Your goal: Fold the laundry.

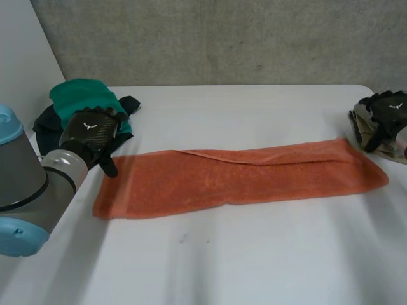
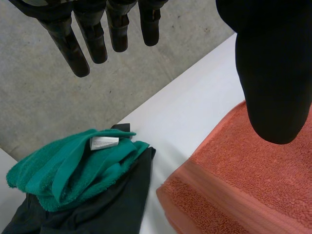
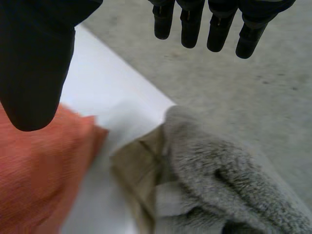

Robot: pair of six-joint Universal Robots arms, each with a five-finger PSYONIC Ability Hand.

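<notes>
An orange towel (image 1: 241, 175), folded lengthwise into a long strip, lies across the middle of the white table (image 1: 254, 254). My left hand (image 1: 92, 130) hovers just above the towel's left end, fingers (image 2: 73, 46) straight and apart from the thumb (image 2: 275, 73), holding nothing. The towel's corner (image 2: 234, 185) lies below that thumb. My right hand (image 1: 389, 114) is at the table's right edge, past the towel's right end (image 3: 34, 165), open over a grey and beige pile, its fingers (image 3: 214, 24) spread and empty.
A green towel (image 1: 82, 98) on dark cloth (image 2: 107, 204) is piled at the table's back left corner. A grey fluffy cloth (image 3: 229, 175) on beige fabric (image 3: 136, 175) sits at the right edge. A concrete wall stands behind the table.
</notes>
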